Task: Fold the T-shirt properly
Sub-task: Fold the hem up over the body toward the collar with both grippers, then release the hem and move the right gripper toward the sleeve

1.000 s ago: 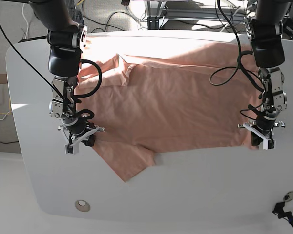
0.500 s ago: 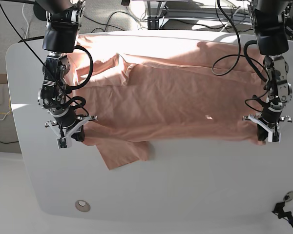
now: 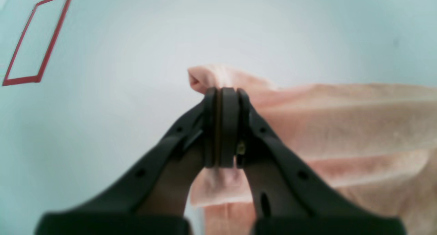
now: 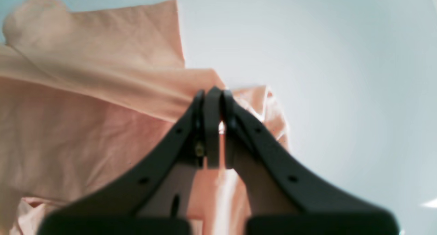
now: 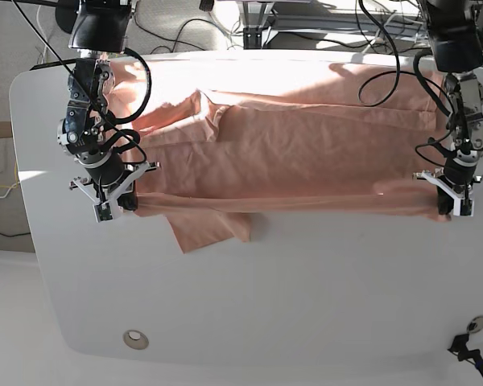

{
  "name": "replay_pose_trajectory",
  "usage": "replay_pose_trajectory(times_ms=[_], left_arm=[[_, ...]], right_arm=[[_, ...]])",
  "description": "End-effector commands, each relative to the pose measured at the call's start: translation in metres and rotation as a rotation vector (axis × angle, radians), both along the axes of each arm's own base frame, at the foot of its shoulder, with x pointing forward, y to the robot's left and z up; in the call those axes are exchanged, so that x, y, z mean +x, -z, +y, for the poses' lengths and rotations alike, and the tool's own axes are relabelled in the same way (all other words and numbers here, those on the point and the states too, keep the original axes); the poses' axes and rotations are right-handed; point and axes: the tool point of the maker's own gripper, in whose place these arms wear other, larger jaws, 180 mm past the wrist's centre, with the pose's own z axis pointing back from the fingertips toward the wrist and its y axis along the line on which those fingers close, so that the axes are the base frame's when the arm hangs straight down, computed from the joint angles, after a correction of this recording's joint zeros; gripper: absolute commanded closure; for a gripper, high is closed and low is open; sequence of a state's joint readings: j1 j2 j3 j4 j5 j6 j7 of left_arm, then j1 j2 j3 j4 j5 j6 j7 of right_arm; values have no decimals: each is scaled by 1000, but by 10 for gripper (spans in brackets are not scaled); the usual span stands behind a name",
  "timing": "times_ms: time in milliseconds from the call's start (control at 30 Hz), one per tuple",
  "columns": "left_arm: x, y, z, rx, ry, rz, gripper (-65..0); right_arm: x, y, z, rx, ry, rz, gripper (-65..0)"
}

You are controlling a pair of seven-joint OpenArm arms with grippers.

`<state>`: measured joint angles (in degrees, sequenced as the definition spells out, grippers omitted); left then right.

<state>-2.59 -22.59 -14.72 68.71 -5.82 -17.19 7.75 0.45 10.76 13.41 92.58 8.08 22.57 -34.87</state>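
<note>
**newbie_folds:** What's changed in the last second, and does it matter?

**armwrangler:** Yep. You've hauled the near hem of the T-shirt (image 5: 306, 153) up the frame in the base view. A second back that edge sagged low with a big flap hanging toward the bottom; now it runs as a nearly straight, taut line across the middle, left to right. Only a smaller flap pokes below it, lower left of centre. My read: the first lengthwise fold is underway, with the front edge being carried over the body of the shirt, which otherwise lies spread on the white worktop (image 5: 306, 305).

**newbie_folds:** And the tools?

**armwrangler:** Both are clamped tight. Your left tool (image 5: 453, 201), at the right of the base view, pinches the corner there; the wrist view shows a nub of pink fabric bunched between the closed tips (image 3: 223, 125). Your right tool (image 5: 113, 199), on the left, is likewise closed on cloth (image 4: 211, 122). Watch that loose flap, since it could get tucked in crooked.
</note>
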Motion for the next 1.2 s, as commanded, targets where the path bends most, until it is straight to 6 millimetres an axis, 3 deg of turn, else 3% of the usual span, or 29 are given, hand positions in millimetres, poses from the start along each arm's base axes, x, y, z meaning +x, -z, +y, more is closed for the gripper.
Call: replay_pose_trajectory(times_ms=[0, 200, 333, 467, 700, 867, 933, 1000, 1067, 1100, 1167], left_arm=[[9, -27, 2, 24, 19, -78, 0], [-7, -36, -11, 64, 68, -91, 0], [-17, -34, -9, 90, 84, -71, 0], [-27, -29, -1, 118, 91, -38, 0], [-51, -6, 11, 163, 100, 88, 0], [-57, 4, 16, 219, 138, 190, -11], [-59, 8, 15, 234, 158, 210, -167], [-60, 9, 17, 237, 157, 216, -364], [-59, 8, 16, 238, 159, 213, -528], [-59, 7, 17, 239, 159, 213, -587], [-56, 1, 22, 259, 161, 209, -632]], right_arm=[[6, -17, -3, -8, 0, -55, 0], [-11, -12, -2, -19, -7, -37, 0], [-24, -15, 1, -31, -19, -42, 0], [-33, -6, 1, -36, -19, -13, 0], [-52, 33, -3, -17, -4, 99, 0], [-63, 57, -8, -3, 15, 169, -106], [-64, 59, -9, -2, 16, 173, -150], [-63, 58, -8, -3, 16, 170, -185], [-59, 48, -10, -10, 19, 142, -207], [-56, 38, -16, -17, 32, 114, -214], [-49, 23, -20, -25, 45, 69, -223]])
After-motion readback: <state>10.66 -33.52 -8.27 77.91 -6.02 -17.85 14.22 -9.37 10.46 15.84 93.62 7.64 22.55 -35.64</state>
